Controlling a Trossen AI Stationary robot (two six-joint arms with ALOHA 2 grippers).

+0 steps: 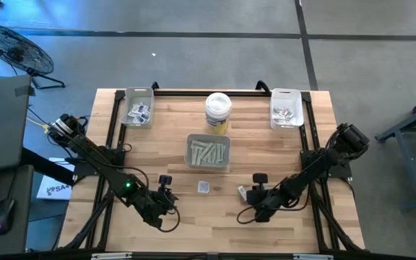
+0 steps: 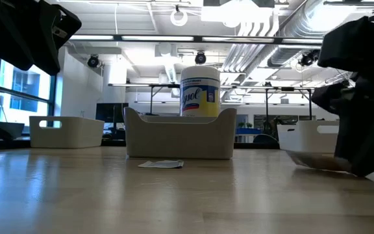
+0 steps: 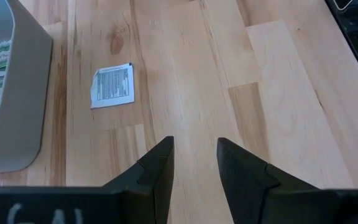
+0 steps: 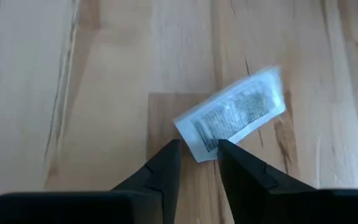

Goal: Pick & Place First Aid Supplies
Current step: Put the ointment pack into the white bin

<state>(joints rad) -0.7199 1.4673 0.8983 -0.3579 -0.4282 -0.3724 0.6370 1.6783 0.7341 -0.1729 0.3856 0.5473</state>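
Observation:
Two small white square packets with dark print lie on the wooden table. One packet (image 1: pixel 203 187) (image 3: pixel 112 85) lies just in front of the grey centre tray (image 1: pixel 208 153), which holds long pale strips. My left gripper (image 1: pixel 168 193) (image 3: pixel 194 160) hangs open above bare wood, to the left of this packet. The other packet (image 1: pixel 242 192) (image 4: pixel 232 115) lies at the near right. My right gripper (image 1: pixel 254 193) (image 4: pixel 197 155) is open and low over it, pointing steeply down. Its fingertips stand on either side of the packet's nearest corner. My right gripper comes at the packet's corner (image 4: pixel 199 148) slanting down from the table's right. The corner shows in the gap between the two fingertips. The packet is tilted, one side raised off the wood. I cannot tell whether a finger touches it.
A tall white tub with a yellow label (image 1: pixel 218 113) stands behind the centre tray. A grey tray (image 1: pixel 137 107) sits at the far left corner and a white tray (image 1: pixel 287 108) at the far right, both holding small packets. Bare wood lies between the two grippers.

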